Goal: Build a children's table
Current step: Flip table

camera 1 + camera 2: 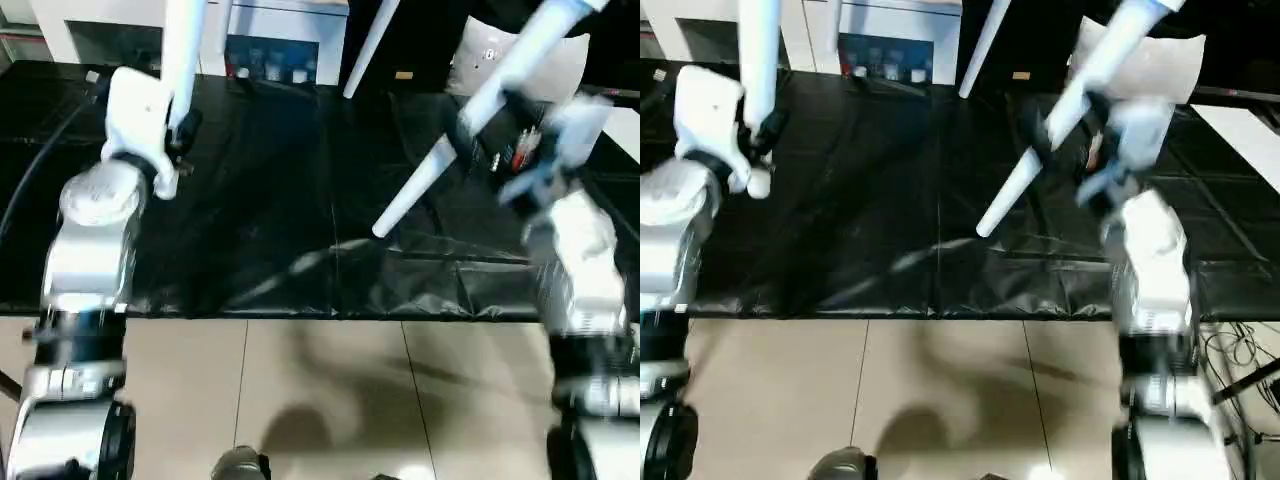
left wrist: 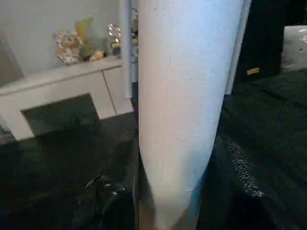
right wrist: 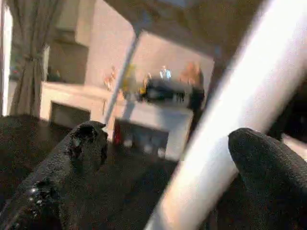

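left gripper [image 1: 178, 135] clamped on one upright table leg [image 1: 183, 50], right gripper [image 1: 1085, 120] spread wide around a slanting leg [image 1: 1060, 115], which likely needs pinching before anything moves on.

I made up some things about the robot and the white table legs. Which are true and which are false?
1. The left gripper is closed on a white table leg. True.
2. The right gripper's fingers are squeezed tight shut. False: they stand wide apart, with another leg running between them.
3. That slanted leg's tip lies flat on the mat. False: its lower end hangs in the air above the black mat.
4. The mat lies on a table above a tan tiled floor. True.
5. A red ball sits on the mat. False: there is no ball.
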You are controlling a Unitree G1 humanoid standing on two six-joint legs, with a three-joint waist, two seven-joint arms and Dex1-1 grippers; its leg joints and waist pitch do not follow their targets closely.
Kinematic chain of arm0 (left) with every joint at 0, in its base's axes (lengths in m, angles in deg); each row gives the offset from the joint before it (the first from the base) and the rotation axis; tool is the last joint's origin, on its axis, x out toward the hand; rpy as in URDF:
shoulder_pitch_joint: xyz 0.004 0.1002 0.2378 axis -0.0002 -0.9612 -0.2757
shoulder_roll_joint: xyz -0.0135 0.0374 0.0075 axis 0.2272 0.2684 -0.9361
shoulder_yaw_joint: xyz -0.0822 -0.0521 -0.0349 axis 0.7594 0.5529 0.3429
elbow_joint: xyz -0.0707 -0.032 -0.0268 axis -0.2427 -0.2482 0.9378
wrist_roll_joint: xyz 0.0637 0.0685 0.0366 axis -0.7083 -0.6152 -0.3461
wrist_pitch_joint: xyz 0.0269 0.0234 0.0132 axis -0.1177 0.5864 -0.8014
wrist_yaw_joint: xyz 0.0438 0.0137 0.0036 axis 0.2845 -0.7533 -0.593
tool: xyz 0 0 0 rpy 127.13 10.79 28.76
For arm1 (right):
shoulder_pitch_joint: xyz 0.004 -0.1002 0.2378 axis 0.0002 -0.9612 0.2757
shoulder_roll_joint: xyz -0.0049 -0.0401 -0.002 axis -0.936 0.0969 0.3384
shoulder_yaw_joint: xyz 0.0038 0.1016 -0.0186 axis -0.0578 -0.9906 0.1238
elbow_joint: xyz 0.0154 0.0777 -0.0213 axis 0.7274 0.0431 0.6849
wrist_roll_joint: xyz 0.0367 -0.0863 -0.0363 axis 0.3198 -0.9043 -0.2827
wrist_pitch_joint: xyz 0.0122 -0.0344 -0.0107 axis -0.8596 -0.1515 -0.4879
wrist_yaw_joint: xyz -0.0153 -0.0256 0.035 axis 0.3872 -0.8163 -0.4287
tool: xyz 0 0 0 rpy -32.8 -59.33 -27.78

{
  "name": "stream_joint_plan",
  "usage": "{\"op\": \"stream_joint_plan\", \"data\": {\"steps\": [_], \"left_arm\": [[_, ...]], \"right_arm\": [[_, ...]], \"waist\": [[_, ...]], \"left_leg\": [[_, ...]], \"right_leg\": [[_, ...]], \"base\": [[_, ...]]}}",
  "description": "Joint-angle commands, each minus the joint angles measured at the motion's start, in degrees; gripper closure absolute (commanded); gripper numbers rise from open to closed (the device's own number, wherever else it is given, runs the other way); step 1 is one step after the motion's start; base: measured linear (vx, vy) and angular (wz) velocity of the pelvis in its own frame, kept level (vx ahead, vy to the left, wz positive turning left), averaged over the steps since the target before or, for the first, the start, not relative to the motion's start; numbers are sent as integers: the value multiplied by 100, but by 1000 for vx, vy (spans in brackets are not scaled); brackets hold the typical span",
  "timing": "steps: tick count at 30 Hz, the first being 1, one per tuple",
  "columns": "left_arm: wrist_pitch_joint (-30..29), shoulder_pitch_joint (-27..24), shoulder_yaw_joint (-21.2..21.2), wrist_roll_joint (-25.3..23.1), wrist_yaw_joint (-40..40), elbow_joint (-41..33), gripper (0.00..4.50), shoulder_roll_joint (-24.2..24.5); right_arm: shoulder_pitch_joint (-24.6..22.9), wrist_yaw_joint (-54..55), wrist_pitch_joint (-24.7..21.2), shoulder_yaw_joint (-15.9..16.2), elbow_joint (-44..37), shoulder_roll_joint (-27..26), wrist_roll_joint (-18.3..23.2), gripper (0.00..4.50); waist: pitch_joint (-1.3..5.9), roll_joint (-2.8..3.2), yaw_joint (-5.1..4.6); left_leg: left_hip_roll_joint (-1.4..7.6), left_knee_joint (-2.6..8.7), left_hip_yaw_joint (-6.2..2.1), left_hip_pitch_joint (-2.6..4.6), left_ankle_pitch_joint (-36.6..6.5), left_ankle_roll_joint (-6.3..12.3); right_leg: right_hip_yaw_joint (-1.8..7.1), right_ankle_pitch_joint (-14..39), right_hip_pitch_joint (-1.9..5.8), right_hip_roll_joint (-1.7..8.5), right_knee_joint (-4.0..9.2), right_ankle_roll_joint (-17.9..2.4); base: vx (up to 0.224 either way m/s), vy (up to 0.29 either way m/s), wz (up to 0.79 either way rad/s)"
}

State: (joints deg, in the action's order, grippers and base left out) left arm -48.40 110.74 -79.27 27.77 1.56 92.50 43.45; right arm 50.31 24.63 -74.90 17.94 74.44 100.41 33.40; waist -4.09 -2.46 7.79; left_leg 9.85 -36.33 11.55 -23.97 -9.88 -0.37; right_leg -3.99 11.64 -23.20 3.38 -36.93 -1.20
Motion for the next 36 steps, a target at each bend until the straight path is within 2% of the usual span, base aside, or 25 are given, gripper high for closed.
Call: {"op": "stream_joint_plan", "data": {"steps": [1, 3, 7, 13, 16, 20, 21, 23, 26, 27, 28, 29, 31, 33, 34, 36], "left_arm": [[228, 35, -114, 21, -79, -141, 294, -52], [322, -47, -143, 11, -61, -72, 294, -70], [512, -243, -192, 14, -32, 59, 295, -69], [830, -506, -212, -11, -47, 311, 295, -56], [1009, -643, -258, 12, -174, 445, 295, 1], [1206, -808, -171, 136, -199, 599, 295, 5], [1209, -810, -172, 136, -200, 602, 295, 7], [1264, -865, -127, 207, -224, 719, 295, -4], [1370, -902, -72, 332, -313, 902, 295, -29], [1370, -902, -72, 332, -313, 902, 239, -29], [1427, -920, -86, 374, -397, 977, 239, -18], [1554, -955, -75, 434, -459, 1158, 225, -5], [1608, -996, -16, 562, -539, 1189, 225, -6], [1616, -1080, 158, 852, -652, 1045, 211, -49], [1592, -1102, 196, 917, -679, 997, 189, -62], [1590, -1194, 362, 1232, -806, 812, 181, -138]], "right_arm": [[-19, 142, -211, -10, -198, 35, 22, 0], [-59, 218, -285, 24, -177, 27, -130, 0], [-198, 190, -548, 134, -267, 4, -160, 0], [-571, -299, -1295, 672, -710, 176, -174, 0], [-747, -589, -1880, 855, -929, 298, 9, 0], [-978, -726, -2578, 993, -1278, 382, 245, 0], [-980, -722, -2588, 992, -1282, 380, 249, 0], [-1065, -758, -2686, 1055, -1417, 374, 257, 0], [-1171, -817, -2900, 1165, -1596, 402, 237, 0], [-1171, -817, -2900, 1165, -1596, 402, 237, 0], [-1209, -853, -2943, 1232, -1653, 430, 190, 0], [-1277, -843, -3157, 1350, -1767, 500, 77, 0], [-1295, -750, -3336, 1347, -1826, 508, 80, 0], [-1316, -639, -3380, 1280, -1875, 483, 108, 0], [-1327, -615, -3386, 1262, -1881, 476, 109, 0], [-1377, -564, -3202, 1175, -1882, 449, 73, 0]], "waist": [[469, 80, -67], [466, 60, -70], [444, 24, -94], [434, 15, -167], [432, 14, -170], [428, -8, -171], [421, -5, -172], [424, -41, -188], [399, -45, -192], [391, -48, -196], [372, -50, -198], [359, -77, -199], [367, -57, -201], [380, -64, -206], [389, -47, -211], [400, -30, -201]], "left_leg": [[411, 521, -230, 299, -1268, -249], [405, 520, -229, 301, -1307, -269], [403, 535, -235, 284, -1396, -287], [416, 556, -246, 277, -1427, -267], [428, 560, -248, 293, -1478, -280], [441, 582, -262, 303, -1568, -348], [444, 592, -267, 305, -1607, -365], [443, 596, -264, 331, -1769, -472], [445, 614, -283, 341, -1995, -562], [438, 619, -284, 340, -2027, -562], [434, 626, -290, 358, -2153, -585], [432, 627, -292, 387, -2241, -593], [436, 652, -309, 397, -2220, -596], [450, 658, -310, 391, -2119, -619], [451, 658, -299, 386, -2068, -639], [455, 655, -283, 375, -1952, -647]], "right_leg": [[331, 765, 183, 545, 463, -893], [336, 866, 181, 551, 467, -851], [342, 1149, 182, 565, 504, -765], [345, 1120, 179, 553, 513, -744], [352, 1171, 177, 562, 524, -746], [352, 1145, 172, 569, 529, -735], [350, 1174, 165, 568, 537, -729], [344, 1291, 146, 575, 555, -722], [351, 1546, 137, 594, 574, -662], [352, 1595, 139, 593, 587, -653], [355, 1802, 131, 606, 621, -622], [355, 2030, 133, 619, 651, -580], [366, 2139, 155, 633, 676, -525], [363, 1940, 156, 634, 651, -589], [364, 1734, 156, 624, 626, -654], [364, 1345, 170, 622, 589, -774]], "base": [[0, 0, 0], [0, 0, 0], [0, 0, 0], [0, 0, 0], [0, 0, 0], [0, 0, 0], [0, 0, 0], [0, 0, 0], [0, 0, 0], [0, 0, 0], [0, 0, 0], [0, 0, 0], [0, 0, 0], [0, 0, 0], [0, 0, 0], [0, 0, 0]]}}
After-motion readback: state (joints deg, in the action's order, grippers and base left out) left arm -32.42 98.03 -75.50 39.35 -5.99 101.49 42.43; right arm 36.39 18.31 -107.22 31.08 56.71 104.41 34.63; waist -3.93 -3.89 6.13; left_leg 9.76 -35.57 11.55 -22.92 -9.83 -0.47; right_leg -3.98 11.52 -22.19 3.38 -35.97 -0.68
